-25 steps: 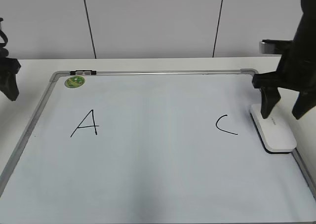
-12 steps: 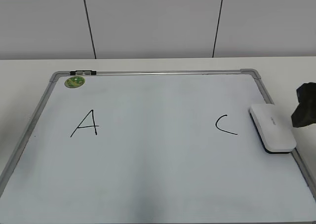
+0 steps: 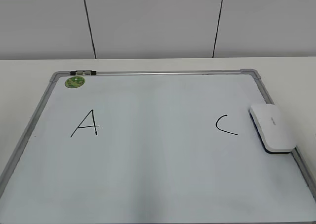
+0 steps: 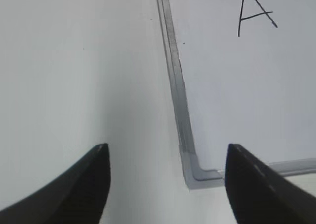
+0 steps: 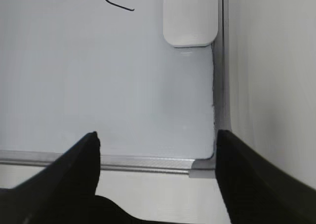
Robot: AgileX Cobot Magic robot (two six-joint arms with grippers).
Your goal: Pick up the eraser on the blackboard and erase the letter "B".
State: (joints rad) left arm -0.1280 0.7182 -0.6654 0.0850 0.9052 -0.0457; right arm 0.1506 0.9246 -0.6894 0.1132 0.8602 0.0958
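The eraser (image 3: 272, 127) is lying flat on the whiteboard (image 3: 148, 184), at its right edge, touching or just beside the silver frame and slightly angled. It is sitting just right of the black "C" (image 3: 225, 125), apart from it. In the right wrist view the eraser (image 5: 191, 17) is showing at the top, with the board's near right corner below it. No "B" is showing on the board; the stretch between the "A" (image 3: 86, 124) and the "C" is reading bare white. The green magnet (image 3: 75, 81) is sitting at the far left corner, just beside a small dark clip on the frame.

The right gripper (image 5: 157, 140) is hanging above the near right corner of the board, jaws spread wide and holding nothing, well apart from the eraser. The left gripper (image 4: 168, 152) is hanging over the near left corner (image 4: 197, 174), jaws likewise spread and empty, with the table (image 4: 74, 76) to its left. Neither gripper is appearing in the exterior view.
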